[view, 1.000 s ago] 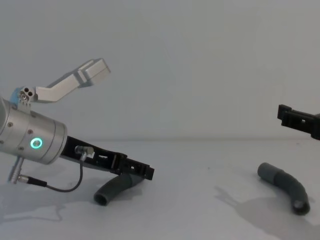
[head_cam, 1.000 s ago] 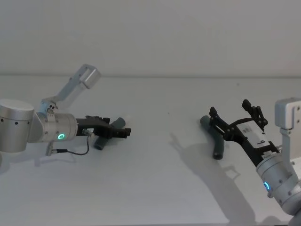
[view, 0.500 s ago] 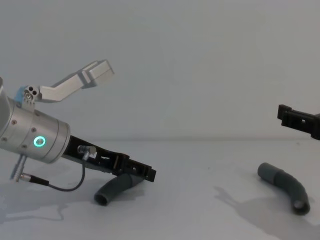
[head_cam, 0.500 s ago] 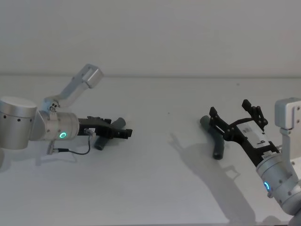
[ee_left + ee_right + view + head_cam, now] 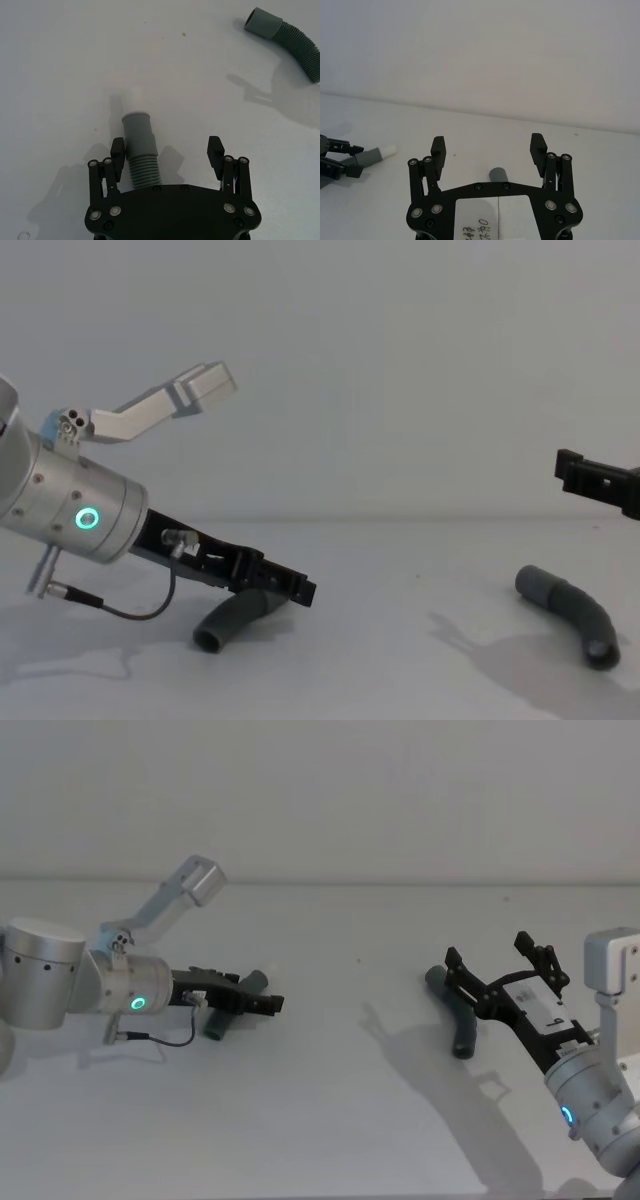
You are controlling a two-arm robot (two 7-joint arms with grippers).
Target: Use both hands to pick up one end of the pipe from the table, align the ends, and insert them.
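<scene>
We've got our left pincer [image 5: 252,992] low at the left of the head view, spread wide around 1 hose [image 5: 213,1023] lying on the desk [image 5: 330,1110]. On the wrist view the ribbed part sits just beside 1 finger [image 5: 118,150], with the cuff [image 5: 137,122] poking out past the tips. Over at the right of the frame, our right pincer [image 5: 489,950] hangs above the 2nd hose [image 5: 463,1025], spread wide too, clear of it.
</scene>
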